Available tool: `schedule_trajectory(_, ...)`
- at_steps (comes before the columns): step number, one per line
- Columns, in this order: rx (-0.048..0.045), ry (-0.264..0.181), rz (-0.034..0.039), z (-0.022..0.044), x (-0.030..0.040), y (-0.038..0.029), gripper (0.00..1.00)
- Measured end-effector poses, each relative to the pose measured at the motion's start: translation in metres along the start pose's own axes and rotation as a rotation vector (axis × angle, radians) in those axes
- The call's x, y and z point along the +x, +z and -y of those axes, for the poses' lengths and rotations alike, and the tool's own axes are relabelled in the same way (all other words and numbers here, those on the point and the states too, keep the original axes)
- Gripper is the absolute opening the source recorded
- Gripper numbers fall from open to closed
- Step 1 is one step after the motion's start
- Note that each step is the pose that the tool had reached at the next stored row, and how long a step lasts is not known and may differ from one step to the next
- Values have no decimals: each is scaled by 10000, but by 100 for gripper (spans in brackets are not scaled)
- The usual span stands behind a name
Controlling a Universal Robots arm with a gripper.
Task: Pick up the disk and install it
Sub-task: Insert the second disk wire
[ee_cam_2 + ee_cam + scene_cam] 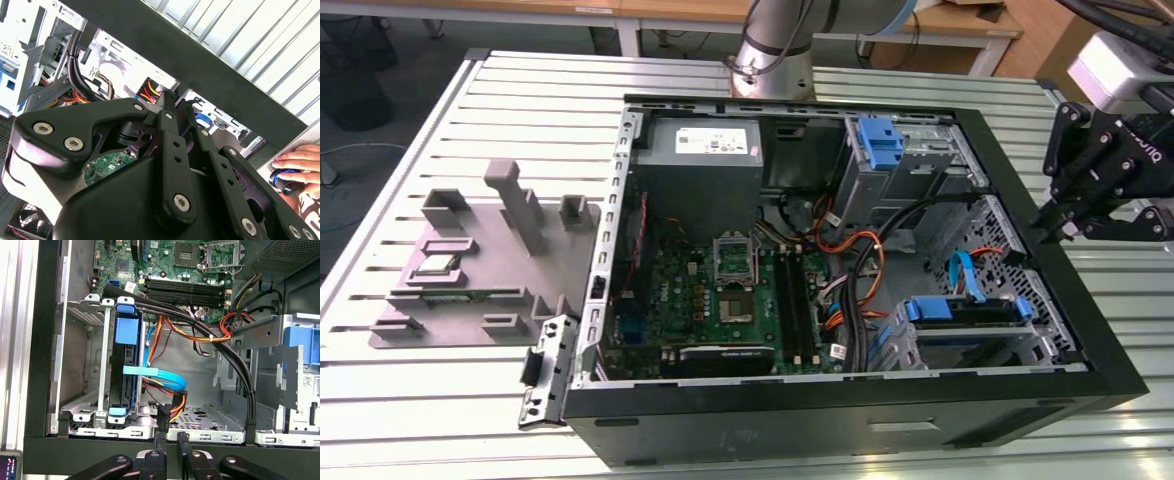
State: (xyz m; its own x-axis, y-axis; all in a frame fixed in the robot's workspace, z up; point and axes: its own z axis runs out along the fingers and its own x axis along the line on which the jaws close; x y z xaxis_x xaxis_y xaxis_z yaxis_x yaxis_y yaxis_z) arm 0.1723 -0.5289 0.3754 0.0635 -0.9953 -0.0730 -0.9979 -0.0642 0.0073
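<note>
Hovering outside the open computer case (854, 420), off its wall on the exterior view's right: gripper (171, 442), fingertips a narrow gap apart, nothing between them. Disk (125, 365) standing on edge in the drive cage (92, 410) just inside that wall, blue rails showing, looks seated in its bay. Blue data cable (150, 375) and orange wires (165, 335) crowding right beside it, black cable bundle (220, 350) sweeping across just past. Risks from here: clipping the black wall on any dip inward, snagging a finger in that blue loop and tugging the connector loose, nudging the disk askew in its rails. Also a person's hand (295, 167) holding a round black device off to the side, so pinch danger on a wide swing
</note>
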Motion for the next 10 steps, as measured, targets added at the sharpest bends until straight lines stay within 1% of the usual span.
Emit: schedule_trajectory(10, 10, 1, 2, -5, -1, 0, 23)
